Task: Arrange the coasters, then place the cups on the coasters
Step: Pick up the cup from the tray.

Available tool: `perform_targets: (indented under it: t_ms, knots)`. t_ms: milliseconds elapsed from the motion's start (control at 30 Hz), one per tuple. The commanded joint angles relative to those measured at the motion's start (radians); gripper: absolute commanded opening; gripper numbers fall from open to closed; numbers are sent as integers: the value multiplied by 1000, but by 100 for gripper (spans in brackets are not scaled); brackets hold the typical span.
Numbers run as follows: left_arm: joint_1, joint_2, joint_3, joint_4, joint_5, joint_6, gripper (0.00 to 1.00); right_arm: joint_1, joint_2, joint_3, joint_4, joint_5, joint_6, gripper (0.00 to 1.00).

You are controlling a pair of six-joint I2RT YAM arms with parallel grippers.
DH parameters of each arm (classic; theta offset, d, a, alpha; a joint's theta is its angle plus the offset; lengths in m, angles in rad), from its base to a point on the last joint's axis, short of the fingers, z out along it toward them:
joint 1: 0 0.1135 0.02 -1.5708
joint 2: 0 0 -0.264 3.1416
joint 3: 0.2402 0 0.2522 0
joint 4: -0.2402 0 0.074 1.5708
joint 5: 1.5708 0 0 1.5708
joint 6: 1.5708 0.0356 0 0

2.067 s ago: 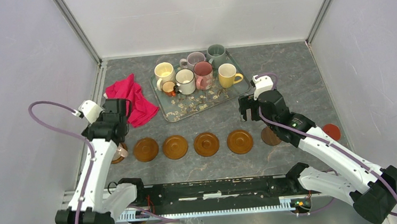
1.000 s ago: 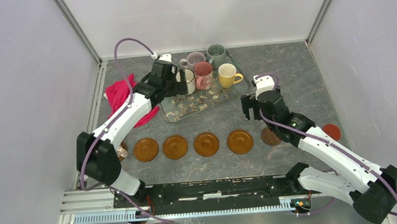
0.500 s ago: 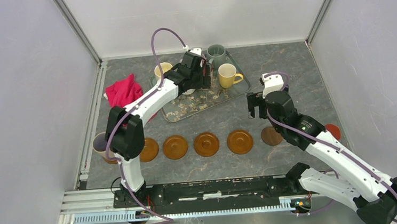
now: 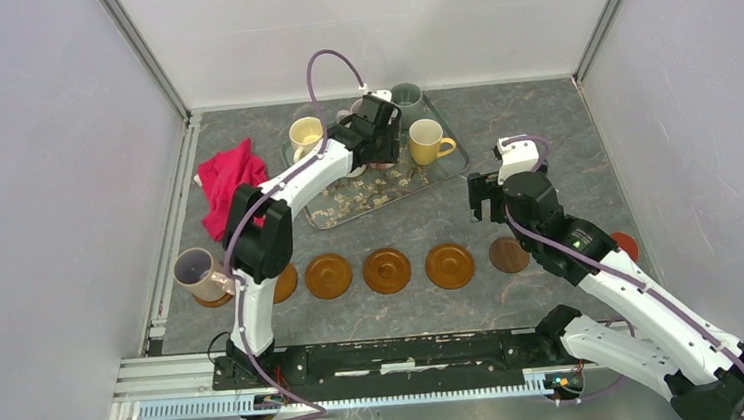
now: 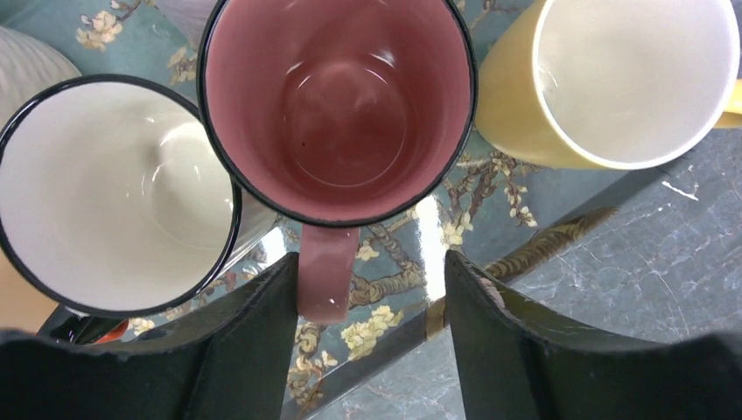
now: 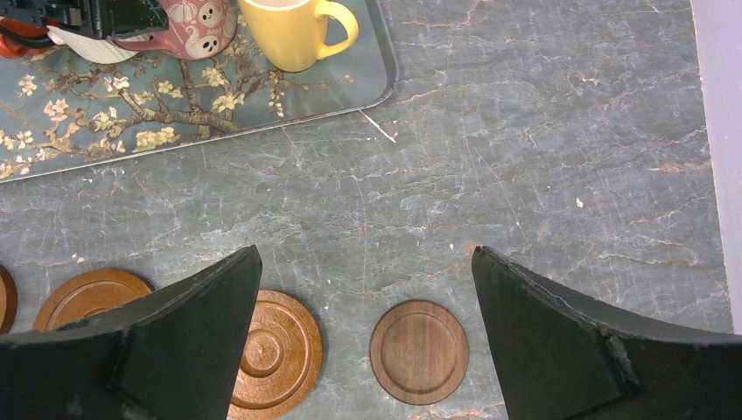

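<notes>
1. Top external: the left claw [image 4: 383,144] is stretched over the floral tray [image 4: 362,199] at upper centre and covers the pink mug, which is hidden here. The reach makes sense. The coasters already lie in a row across the lower middle: orange-brown coasters [image 4: 387,270], a dark brown coaster [image 4: 509,254] to their right, and a red coaster [image 4: 624,242] half hidden by the right arm. A mauve mug [image 4: 195,271] stands at the row's left end, apparently on a coaster. The cream mug [image 4: 305,135], grey-green mug [image 4: 405,95] and yellow mug [image 4: 427,140] wait on the tray. The right claw [image 4: 481,204] hangs above the bare worktop [image 4: 542,126], right of the tray.

2. Left wrist: the pink mug [image 5: 337,96] fills the upper centre. It is glossy, dark-rimmed and empty, and its handle [image 5: 325,276] points down the frame. The jaws stand apart astride that handle, one finger at its edge and the other across a gap, so nothing is gripped yet. The handle looks like the chosen hold because the white mug [image 5: 105,192] and the yellow mug crowd the pink mug's sides.

3. Right wrist: the right claw is spread wide and holds nothing. The dark brown coaster lies at lower centre between its fingers, with an orange-brown coaster just left of it. This arm is probably parked near the bare coasters at the right end of the row.
</notes>
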Motion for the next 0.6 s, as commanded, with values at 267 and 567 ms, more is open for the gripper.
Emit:
perform_targets:
  t_ms: [267,567]
  knots:
    - [-35,93,121,-46,-96,58,59,6,1,36,6,38,-8,98]
    - [-50,117,121,-61,-177,33,49,5,6,28,12,35,-15,98]
